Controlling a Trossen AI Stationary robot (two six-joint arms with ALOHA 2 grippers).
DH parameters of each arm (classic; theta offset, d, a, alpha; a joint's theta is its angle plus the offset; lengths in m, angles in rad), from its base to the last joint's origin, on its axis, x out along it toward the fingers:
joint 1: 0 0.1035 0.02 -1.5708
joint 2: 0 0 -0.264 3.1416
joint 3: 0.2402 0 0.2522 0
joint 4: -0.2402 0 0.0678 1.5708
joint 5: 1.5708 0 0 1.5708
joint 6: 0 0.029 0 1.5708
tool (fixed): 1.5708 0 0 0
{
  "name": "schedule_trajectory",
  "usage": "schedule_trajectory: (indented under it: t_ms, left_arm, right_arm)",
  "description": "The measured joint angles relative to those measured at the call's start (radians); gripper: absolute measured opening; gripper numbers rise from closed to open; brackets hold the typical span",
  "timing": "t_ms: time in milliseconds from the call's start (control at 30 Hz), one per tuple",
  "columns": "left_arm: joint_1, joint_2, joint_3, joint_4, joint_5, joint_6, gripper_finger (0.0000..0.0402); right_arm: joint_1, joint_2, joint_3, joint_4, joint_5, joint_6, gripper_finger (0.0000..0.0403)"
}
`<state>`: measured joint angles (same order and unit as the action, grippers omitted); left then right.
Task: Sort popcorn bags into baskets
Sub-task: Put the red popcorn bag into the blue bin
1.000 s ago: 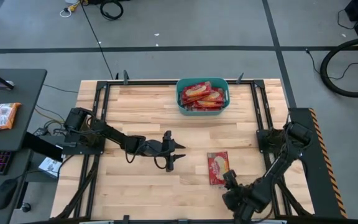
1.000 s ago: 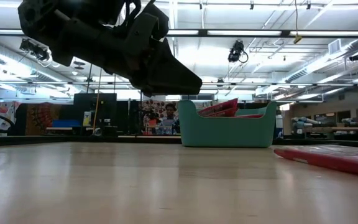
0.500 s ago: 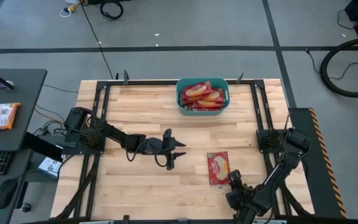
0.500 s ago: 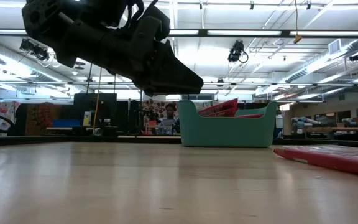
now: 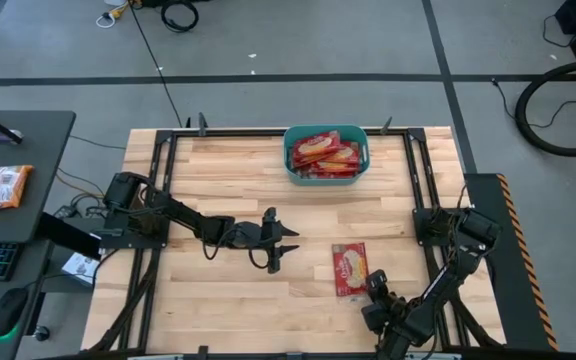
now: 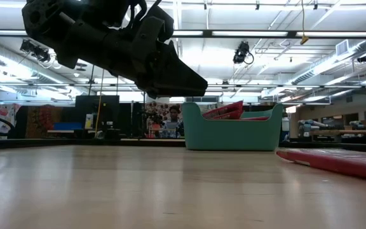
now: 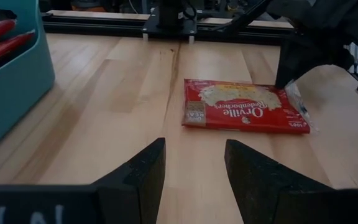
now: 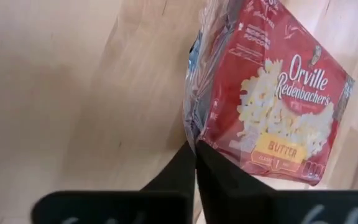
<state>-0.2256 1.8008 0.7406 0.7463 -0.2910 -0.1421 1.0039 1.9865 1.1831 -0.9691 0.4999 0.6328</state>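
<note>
Looking straight down, the high view showed one popcorn bag (image 5: 351,269) lying flat on the table (image 5: 208,180), well apart from the teal basket (image 5: 326,153), which already held several red bags at the far edge. The right gripper (image 5: 376,287) sat at the bag's near corner, while the left gripper (image 5: 286,241) hovered mid-table with its fingers spread.

From table height, the left arm hung above the wood; the basket (image 6: 232,132) stood behind, and the loose bag (image 6: 335,160) lay low at the right.

The left wrist view showed that arm's fingers (image 7: 143,168) parted with nothing between them, the bag (image 7: 240,106) lying ahead of them and the other arm at its far end.

The right wrist view showed the two fingers (image 8: 191,163) pressed together on the bag's (image 8: 272,99) sealed edge, pinching it.

The step in hand seemed to be securing the last loose bag. Next would likely come a lift clear of the wood and a carry to the left gripper for a handover, keeping the thin edge from slipping out.
</note>
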Motion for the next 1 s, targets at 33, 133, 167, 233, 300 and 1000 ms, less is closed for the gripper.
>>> schedule_trajectory:
  t_ms: [33,133,167,233,300,1000]
  left_arm:
    - [0.0,0.0,0.0,-0.001,0.0,0.0,0.0172]
    - [0.0,0.0,0.0,-0.003,0.054,0.001,0.0172]
    - [0.0,0.0,0.0,0.001,0.077,0.013,0.0172]
    - [-0.007,0.0,0.001,0.008,0.099,0.065,0.0172]
    - [-0.028,0.0,0.011,0.007,0.1,0.128,0.0175]
    - [-0.089,0.195,0.285,-0.108,-0.053,0.305,0.0287]
  right_arm:
    - [0.0,0.0,0.0,0.0,-0.002,0.002,0.0011]
    - [-0.012,0.0,0.023,-0.033,-0.003,0.011,0.0012]
    - [-0.019,-0.001,0.039,-0.062,-0.003,0.02,0.0011]
    - [-0.04,-0.012,0.077,-0.153,-0.002,0.035,0.0007]
    - [-0.063,-0.037,0.116,-0.233,0.019,0.053,0.0006]
    - [-0.279,-0.248,0.244,-0.155,0.085,0.106,0.0003]
